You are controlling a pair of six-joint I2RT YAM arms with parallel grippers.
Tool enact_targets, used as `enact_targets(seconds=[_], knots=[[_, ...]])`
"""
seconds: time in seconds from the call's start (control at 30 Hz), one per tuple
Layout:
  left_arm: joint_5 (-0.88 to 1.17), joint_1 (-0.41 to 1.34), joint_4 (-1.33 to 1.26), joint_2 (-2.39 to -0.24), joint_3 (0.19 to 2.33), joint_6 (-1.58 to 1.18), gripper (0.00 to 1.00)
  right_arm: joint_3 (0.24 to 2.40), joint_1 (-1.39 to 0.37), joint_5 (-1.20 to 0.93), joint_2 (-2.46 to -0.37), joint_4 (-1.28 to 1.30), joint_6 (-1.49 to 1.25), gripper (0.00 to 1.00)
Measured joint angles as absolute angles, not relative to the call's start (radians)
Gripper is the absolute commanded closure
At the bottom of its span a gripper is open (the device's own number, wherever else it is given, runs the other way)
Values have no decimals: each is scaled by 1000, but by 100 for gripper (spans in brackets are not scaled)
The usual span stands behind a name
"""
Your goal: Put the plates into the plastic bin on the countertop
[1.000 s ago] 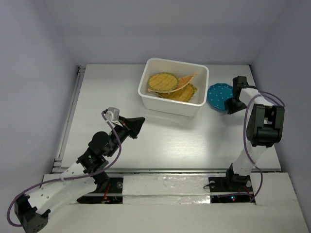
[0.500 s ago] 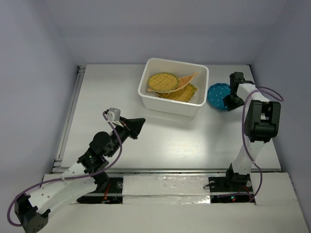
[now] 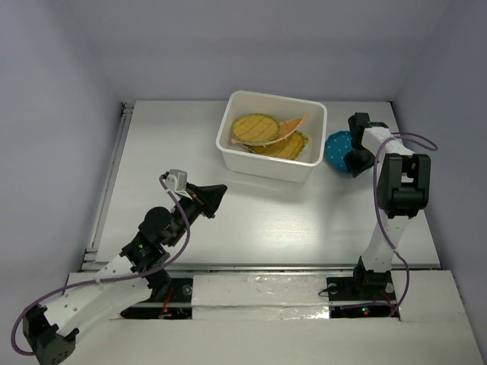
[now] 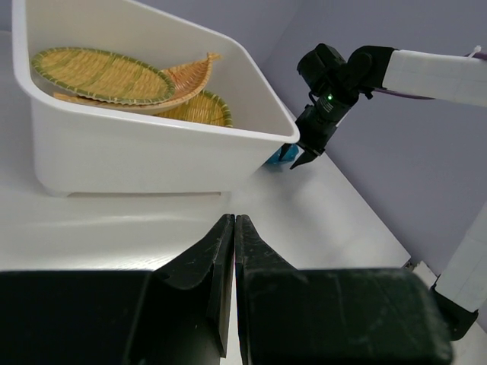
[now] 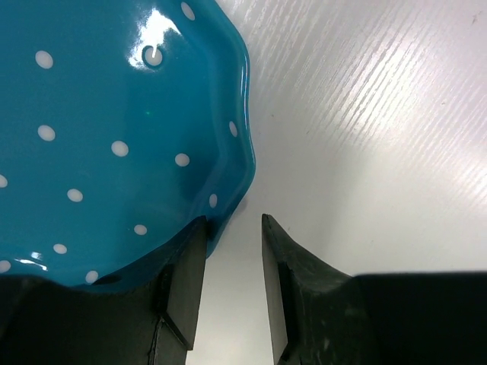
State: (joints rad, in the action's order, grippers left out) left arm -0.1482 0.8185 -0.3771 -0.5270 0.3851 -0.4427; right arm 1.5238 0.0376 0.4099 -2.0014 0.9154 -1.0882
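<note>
We see woven tan wicker plates (image 3: 270,135) inside the white rectangular plastic bin (image 3: 265,165) on the white matte countertop (image 3: 175,144); the round teal dotted plate (image 3: 337,149) sits just right.

Top view looks down over the bench (image 3: 190,167). Left wrist view faces the bin (image 4: 137,156) beyond its hand (image 4: 233,220); right wrist view, very close, shows the teal plate (image 5: 99,129) all share.

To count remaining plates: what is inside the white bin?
In the bin: a round wicker plate on top, a leaf-shaped plate, another wicker plate beneath. Whatever lies lower is covered.
</note>
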Motion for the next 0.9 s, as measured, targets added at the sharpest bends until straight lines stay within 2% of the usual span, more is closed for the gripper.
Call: enact_targets(seconds=[0.1, 0.43, 0.63, 0.9], knots=[[-149, 818, -377, -513, 384, -443, 97, 1509, 38, 411, -1988, 908, -1073, 63], [-150, 826, -377, -500, 376, -444, 98, 1452, 2, 438, -1942, 939, -1042, 63], [-150, 830, -377, -500, 372, -446, 98, 1327, -8, 452, -1863, 931, -1038, 63], [-145, 830, -379, -506, 372, -448, 98, 1122, -8, 485, -1740, 823, -1014, 67]])
